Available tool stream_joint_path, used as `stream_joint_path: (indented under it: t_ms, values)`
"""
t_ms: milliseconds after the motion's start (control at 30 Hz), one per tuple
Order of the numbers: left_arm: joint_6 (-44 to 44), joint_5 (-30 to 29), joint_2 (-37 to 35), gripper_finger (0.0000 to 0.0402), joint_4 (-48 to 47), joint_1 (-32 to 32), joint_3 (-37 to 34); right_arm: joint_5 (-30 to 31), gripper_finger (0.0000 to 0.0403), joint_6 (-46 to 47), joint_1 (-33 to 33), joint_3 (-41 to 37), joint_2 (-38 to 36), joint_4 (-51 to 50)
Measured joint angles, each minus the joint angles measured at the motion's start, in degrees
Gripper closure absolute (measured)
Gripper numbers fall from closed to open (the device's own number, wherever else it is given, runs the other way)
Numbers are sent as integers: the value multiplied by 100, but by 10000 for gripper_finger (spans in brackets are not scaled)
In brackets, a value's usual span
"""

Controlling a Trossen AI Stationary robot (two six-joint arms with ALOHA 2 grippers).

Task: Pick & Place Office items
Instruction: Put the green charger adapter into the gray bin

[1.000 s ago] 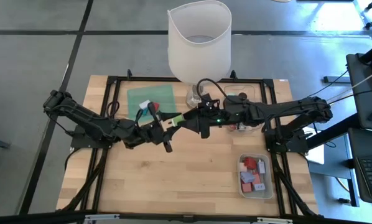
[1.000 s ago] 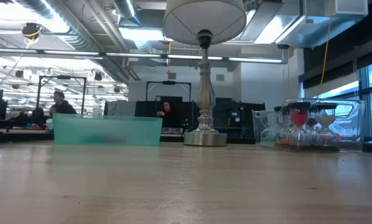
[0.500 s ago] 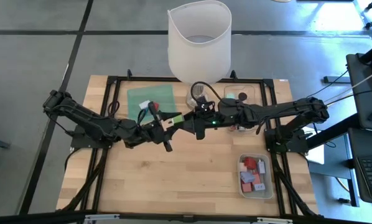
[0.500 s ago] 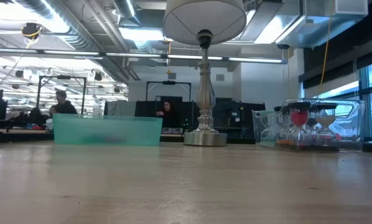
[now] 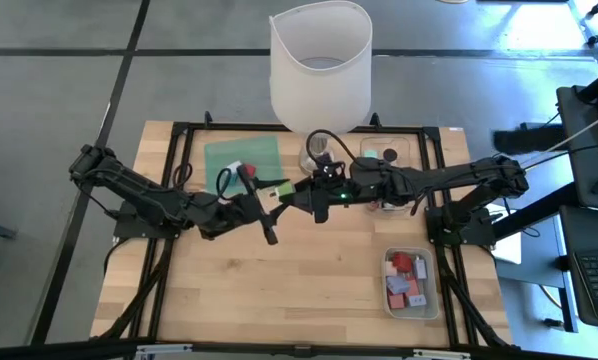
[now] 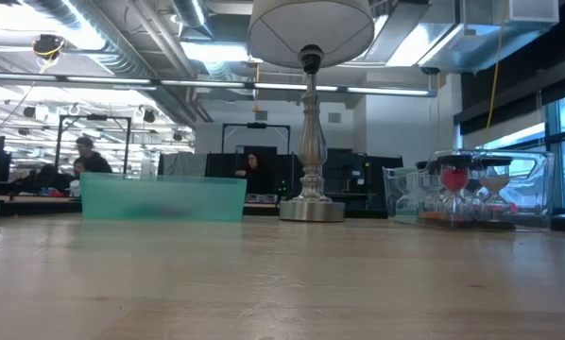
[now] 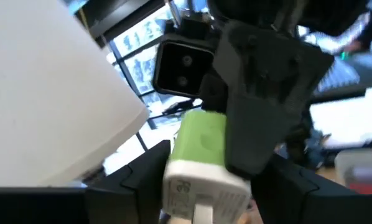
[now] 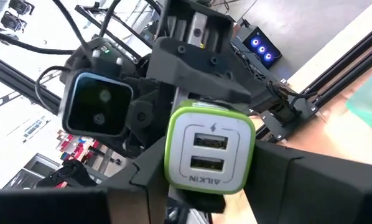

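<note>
High view: mid-air handover above the wooden worktop [image 5: 279, 290], centre. Left gripper [image 5: 266, 197] fingers loosening around the green-and-white USB charger block [image 5: 277, 191]; right gripper [image 5: 301, 194] pinched onto its other end. Risk: if the right grip sat shallow when the left let go, the block could tilt and drop. Nearby: green mat [image 5: 243, 158], big white-shaded lamp [image 5: 320, 65] just behind, clear plastic tray [image 5: 411, 283] of red and lavender pieces well apart.

Lamp [image 5: 319, 65], green mat [image 5: 243, 158] and clear trays [image 5: 411, 283] crowd the edges; the front boards [image 5: 279, 290] lie bare.
</note>
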Motion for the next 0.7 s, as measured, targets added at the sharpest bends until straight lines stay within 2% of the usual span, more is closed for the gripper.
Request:
stream_joint_path:
  t_ms: [233, 400, 567, 700]
  values:
    - [-890, 133, 1, 179, 0, -66, 0, -113, 247, -22, -85, 4, -30, -144]
    - [-1092, -239, 10, 172, -50, -241, -2, -243, 248, -366, -237, 9, -234, -692]
    - [-1433, -948, -17, 172, -401, -502, 4, -52, 248, -640, -321, -2, -491, -1765]
    - [-1818, -1111, -6, 171, -755, -727, 4, 108, 248, -714, -222, 2, -902, -3050]
